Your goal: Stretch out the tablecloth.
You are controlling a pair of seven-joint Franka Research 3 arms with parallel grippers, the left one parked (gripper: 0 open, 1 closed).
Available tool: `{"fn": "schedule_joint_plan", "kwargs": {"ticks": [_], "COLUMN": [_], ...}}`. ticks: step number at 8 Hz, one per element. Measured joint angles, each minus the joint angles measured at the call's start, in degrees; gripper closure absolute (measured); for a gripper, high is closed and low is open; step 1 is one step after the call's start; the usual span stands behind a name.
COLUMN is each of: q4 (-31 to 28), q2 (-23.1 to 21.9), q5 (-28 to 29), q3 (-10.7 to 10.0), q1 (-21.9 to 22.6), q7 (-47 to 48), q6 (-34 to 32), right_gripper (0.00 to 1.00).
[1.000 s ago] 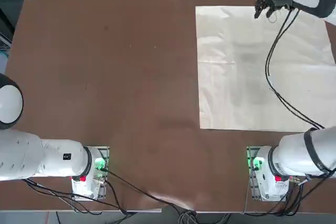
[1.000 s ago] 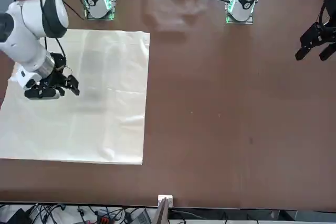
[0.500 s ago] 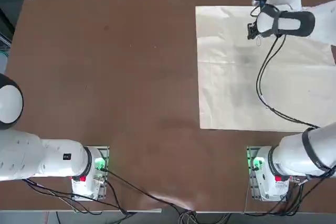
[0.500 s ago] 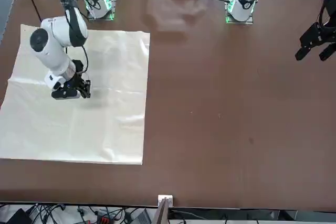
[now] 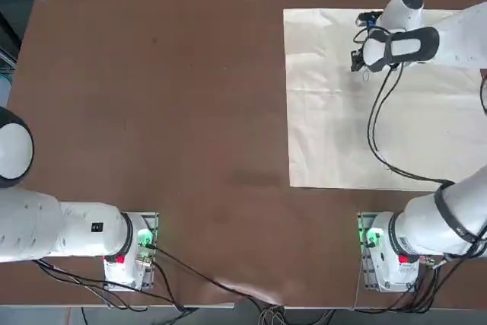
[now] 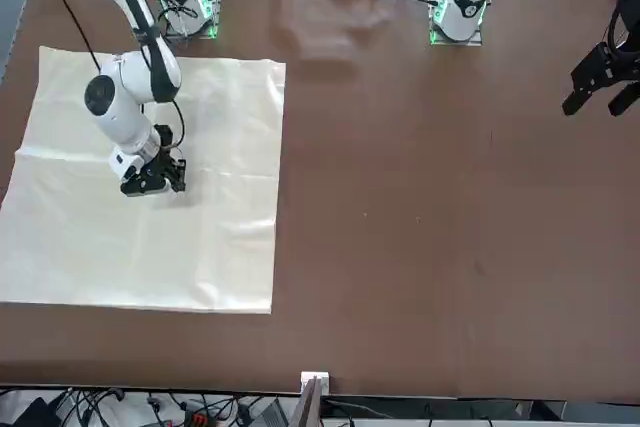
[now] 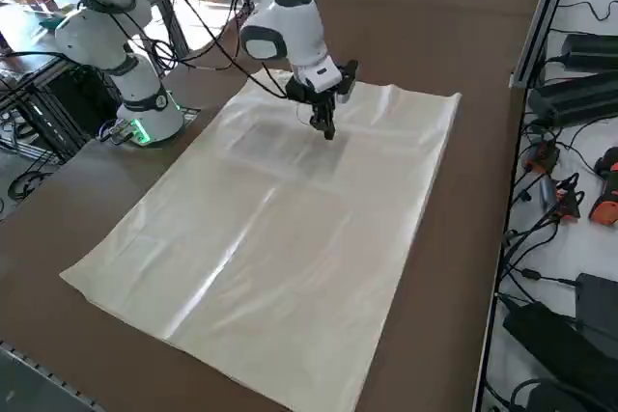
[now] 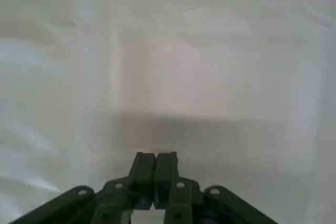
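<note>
right pincer (image 8: 155, 157) pressed shut, empty | tablecloth (image 7: 280, 238) beneath it: thin, limp, light, likely slides | best pinched at edge

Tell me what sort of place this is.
Probably a robotics lab: a brown worktable with a tablecloth, the right gripper hanging over it with jaws shut, and cables and power bricks alongside.

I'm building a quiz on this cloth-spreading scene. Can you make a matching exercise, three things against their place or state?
Things:
1. right claw
2. tablecloth
3. table

States:
A. brown, bare on the parked arm's side
B. shut, empty, above the cloth near its far edge
C. cream, lying flat with faint creases

Pairs: 1-B, 2-C, 3-A
</note>
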Motion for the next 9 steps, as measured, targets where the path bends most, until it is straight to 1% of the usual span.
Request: {"fn": "schedule_joint_plan", "kwargs": {"ticks": [2, 5, 9], "q4": [0.1, 0.2, 0.6], "q2": [2.6, 4.2, 5.4], "q5": [0.0, 0.0, 0.0], "q3": [0.0, 0.0, 0.1], "q1": [0.4, 1.4, 5.5], "q7": [-0.6, -0.6, 1.5], "q6": [2.2, 3.3, 4.8], "right_gripper": [0.99, 0.99, 0.99]}}
